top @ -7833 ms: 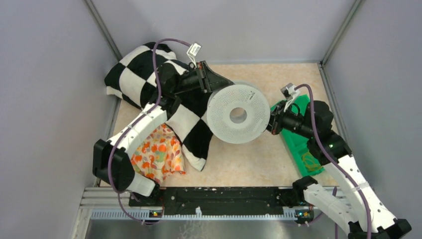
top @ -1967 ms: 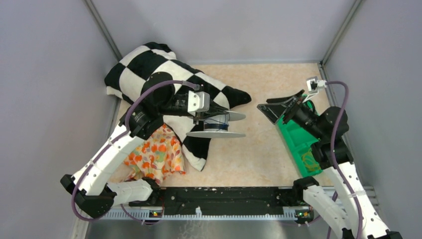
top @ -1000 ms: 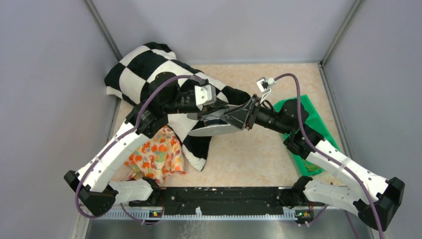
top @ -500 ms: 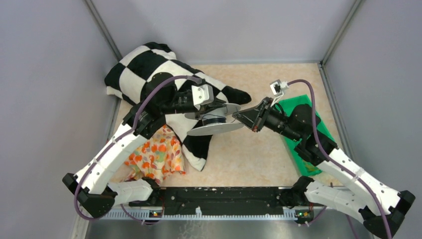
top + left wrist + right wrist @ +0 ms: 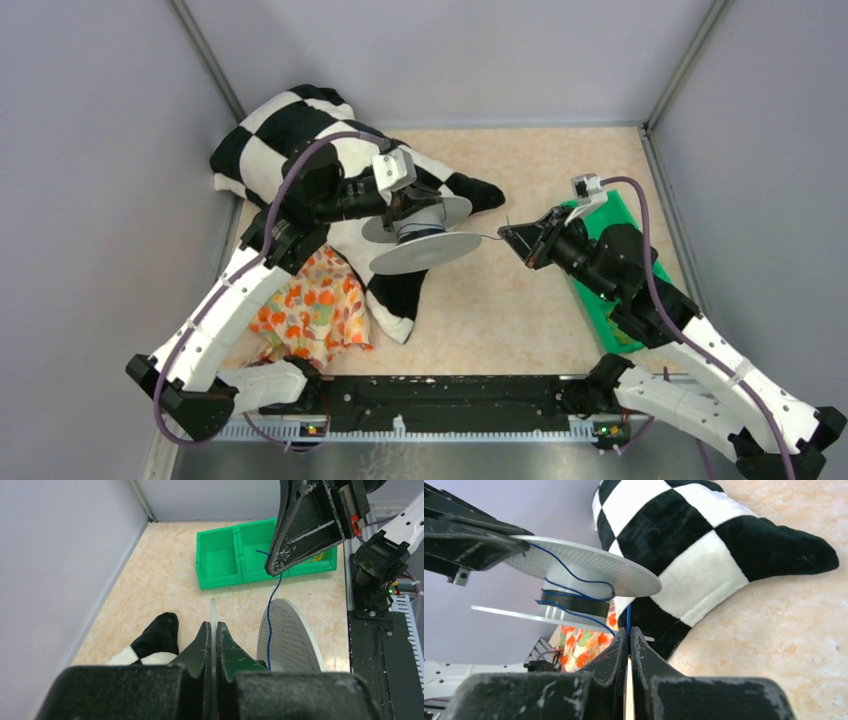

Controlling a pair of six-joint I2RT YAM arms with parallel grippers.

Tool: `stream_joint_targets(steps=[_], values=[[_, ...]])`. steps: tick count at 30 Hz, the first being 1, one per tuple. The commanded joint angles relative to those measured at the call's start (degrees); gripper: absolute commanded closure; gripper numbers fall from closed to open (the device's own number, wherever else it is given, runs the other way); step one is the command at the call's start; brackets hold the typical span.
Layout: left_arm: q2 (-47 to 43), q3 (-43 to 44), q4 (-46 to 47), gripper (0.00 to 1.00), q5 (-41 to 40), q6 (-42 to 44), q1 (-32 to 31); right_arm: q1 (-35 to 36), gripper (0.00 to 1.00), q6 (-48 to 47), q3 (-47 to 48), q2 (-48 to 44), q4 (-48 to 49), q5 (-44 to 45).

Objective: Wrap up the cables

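A white perforated spool hangs tilted over the checkered cloth. My left gripper is shut on the rim of one flange; the other flange shows to the right. The cable, a thin blue wire, is wound loosely round the spool core. A strand runs from the spool to my right gripper. The right gripper is shut on the wire's end, to the right of the spool. In the left wrist view the wire hangs from the right gripper's tip.
A black-and-white checkered cloth lies at the back left, with a floral cloth in front of it. A green divided bin at the right holds yellow rubber bands. Grey walls enclose the table.
My right gripper has drawn back to the right, away from the spool, with the wire in it. My left arm has tilted the spool slightly back.
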Motion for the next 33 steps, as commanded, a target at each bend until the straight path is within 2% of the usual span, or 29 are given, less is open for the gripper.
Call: stream_joint_targets(steps=[1, 3, 7, 10, 14, 16, 20, 24, 29, 33], values=[[-0.05, 4.88, 4.57, 1.0, 2.25, -6.65, 2.32, -0.67, 1.0, -0.18, -2.89, 0.02, 0.53, 1.76], [1.74, 6.99, 3.64, 1.0, 4.9, -10.0, 4.06, -0.75, 1.0, 1.05, -4.98, 0.62, 2.83, 0.2], [6.62, 11.93, 0.53, 1.0, 15.53, -16.96, 9.34, -1.69, 1.0, 2.18, -7.73, 1.86, 6.18, -2.6], [9.3, 13.6, -1.02, 1.0, 19.1, -19.57, 10.59, -3.51, 1.0, 1.77, -7.93, 3.39, 7.22, -7.34], [12.79, 15.5, 0.7, 1.0, 20.99, -28.55, 12.72, -4.15, 1.0, 1.08, -8.46, 5.04, 10.01, -11.46], [13.74, 14.84, 4.67, 1.0, 20.77, -34.15, 12.99, -4.16, 1.0, 1.15, -8.89, 5.54, 11.6, -12.35], [13.26, 8.61, 18.36, 1.0, 19.04, -47.25, 13.5, -4.16, 1.0, 1.71, -9.78, 6.3, 13.36, -12.1], [13.75, 3.6, 29.33, 1.0, 17.82, -60.06, 16.69, -4.2, 1.0, 2.34, -10.75, 5.83, 13.36, -10.69], [14.1, 1.18, 36.97, 1.0, 16.64, -68.3, 21.73, -4.15, 1.0, 1.65, -11.65, 4.05, 10.87, -9.55], [13.23, -0.8, 39.0, 1.0, 11.89, -71.84, 24.23, -4.15, 1.0, 3.22, -13.26, 2.81, 10.91, -10.05]])
